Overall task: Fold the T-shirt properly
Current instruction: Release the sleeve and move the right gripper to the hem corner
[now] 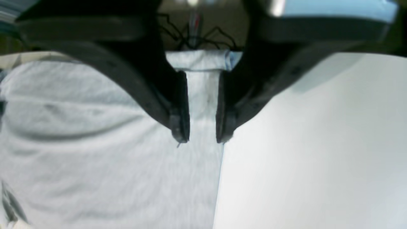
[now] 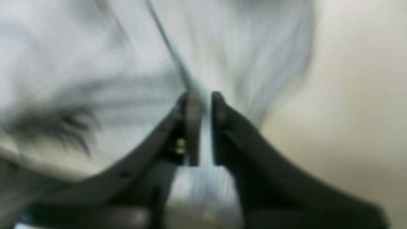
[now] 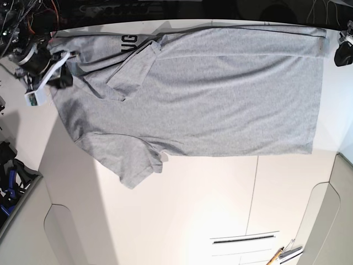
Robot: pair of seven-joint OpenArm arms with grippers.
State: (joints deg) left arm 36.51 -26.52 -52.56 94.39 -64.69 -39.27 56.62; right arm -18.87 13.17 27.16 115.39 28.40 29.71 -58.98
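The heather-grey T-shirt [image 3: 220,94] lies spread flat across the far half of the white table, with one sleeve [image 3: 132,160] pointing toward the near side. Black letters [image 3: 128,40] show by a turned-over flap at its far left. My right gripper [image 3: 62,77] sits at the shirt's left end. In the blurred right wrist view its jaws [image 2: 203,93] stand slightly apart over grey cloth [image 2: 238,47]. My left gripper [image 3: 342,52] is at the far right corner. Its jaws [image 1: 202,141] are open, well above the table.
Bare white table [image 3: 193,221] takes up the near half, with a seam and a slot [image 3: 242,239]. Small tools [image 3: 284,254] lie at the near right. Dark clutter [image 3: 11,176] sits off the left edge, and cables [image 3: 27,16] hang at the far left.
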